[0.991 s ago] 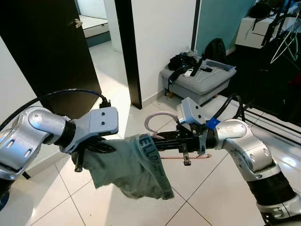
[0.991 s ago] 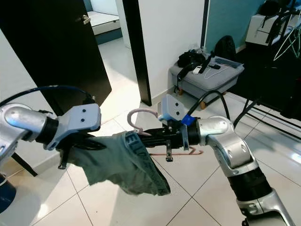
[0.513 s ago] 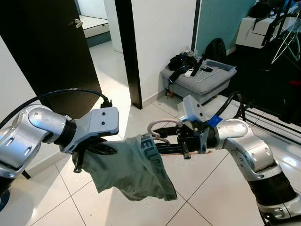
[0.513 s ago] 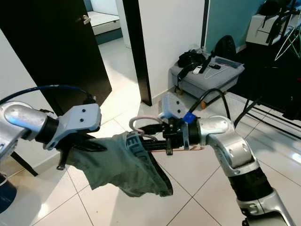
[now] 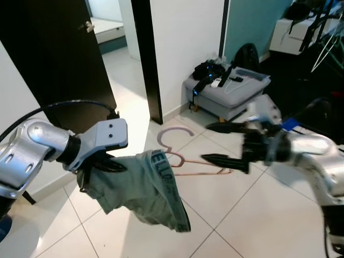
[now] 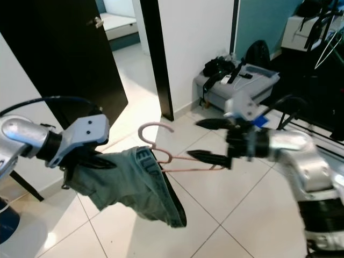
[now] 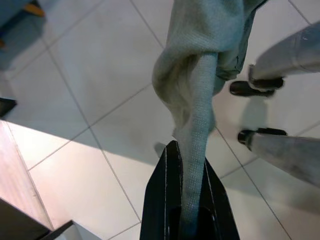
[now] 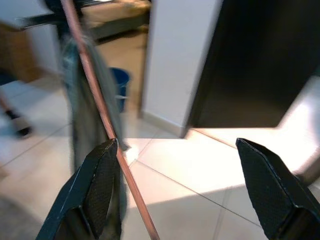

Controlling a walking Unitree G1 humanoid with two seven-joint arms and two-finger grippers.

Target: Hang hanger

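Note:
A pink hanger (image 5: pixel 177 157) is threaded through a grey-green garment (image 5: pixel 142 188), its hook standing above the waistband. My left gripper (image 7: pixel 187 200) is shut on a bunched edge of the garment and holds it up over the floor. To the right of the hanger, my right gripper (image 5: pixel 204 142) is open with nothing between its fingers. In the right wrist view the hanger's bar (image 8: pixel 95 95) passes close beside one finger (image 8: pixel 100 185); I cannot tell whether they touch.
A grey padded bench (image 5: pixel 228 94) with dark items on it stands by the white wall ahead. A dark door (image 5: pixel 54 54) and a black post (image 5: pixel 145 59) are at the left. A metal rack (image 5: pixel 322 48) stands at the far right. White floor tiles lie below.
My right gripper has opened, let go of the hanger and drawn back to the right. The hanger now rests in the garment held by the left gripper, which has shifted slightly left.

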